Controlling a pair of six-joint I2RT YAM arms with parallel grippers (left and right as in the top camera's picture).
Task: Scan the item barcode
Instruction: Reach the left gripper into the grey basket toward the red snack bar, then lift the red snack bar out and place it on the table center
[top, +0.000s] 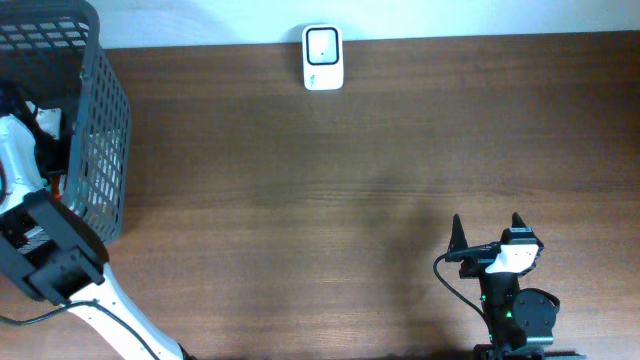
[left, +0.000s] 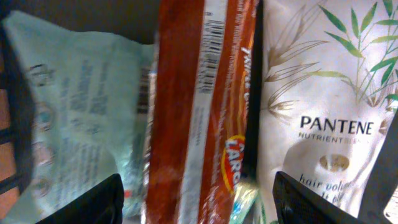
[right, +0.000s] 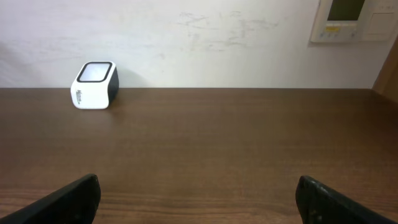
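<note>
Your left end effector (left: 198, 202) is down inside the grey mesh basket (top: 100, 140), jaws apart and holding nothing. Three packs lie below it: a pale teal packet (left: 81, 106) outside the finger at the wrist view's left, an orange packet (left: 199, 112) straight between the fingers, and a white Pantene pouch (left: 323, 99) by the other finger. The packs are pressed together, so closing here could pinch the pouch's edge along with the orange packet, or the slick film could slip out on the lift. No barcode shows on the orange packet, and creasing one would spoil the read. The teal packet's print is blurred, and from overhead the basket hides the fingers. The barcode scanner (top: 322, 57) sits far ahead and left of your right end effector (top: 487, 232), which hangs wide open and empty over the tabletop (top: 300, 200).
</note>
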